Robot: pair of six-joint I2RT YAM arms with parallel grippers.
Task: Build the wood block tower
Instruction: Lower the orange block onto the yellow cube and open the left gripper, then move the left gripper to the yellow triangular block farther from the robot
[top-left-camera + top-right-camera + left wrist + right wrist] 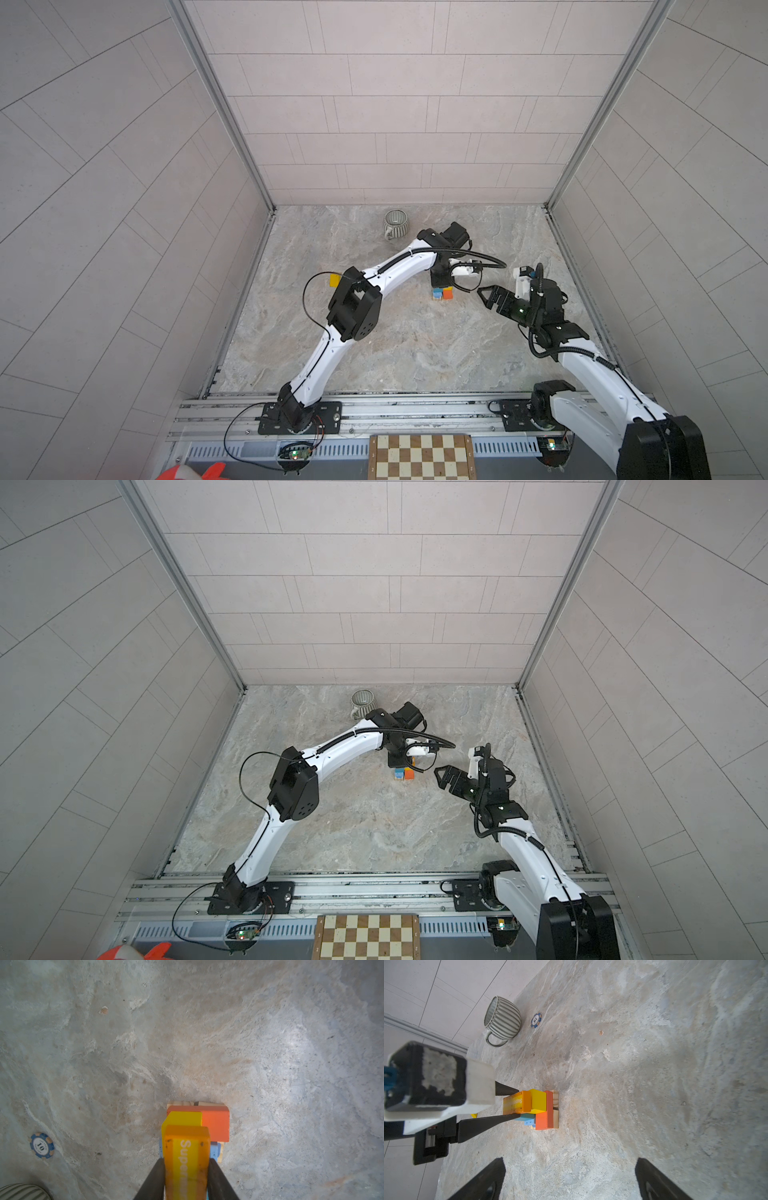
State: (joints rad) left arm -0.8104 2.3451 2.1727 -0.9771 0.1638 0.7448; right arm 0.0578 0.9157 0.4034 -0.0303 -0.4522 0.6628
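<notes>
The wood block tower [442, 293] [405, 774] stands mid-table in both top views. Natural-wood cubes [555, 1113] lie at its base, with an orange-red block [216, 1124] and a blue block [527, 1119] on them and a yellow block [182, 1119] higher up. On top sits an orange block [187, 1147] with a yellow stripe and white lettering. My left gripper [187, 1160] [518, 1103] comes straight down on it, a finger pressed against each side. My right gripper [484, 297] [570, 1167] hovers open to the right of the tower, holding nothing.
A grey ribbed cup [395, 224] [503, 1018] stands at the back of the table, a blue poker chip [536, 1019] [42, 1145] beside it. A loose yellow piece [333, 279] lies left of the left arm. A chessboard [422, 457] sits beyond the front rail.
</notes>
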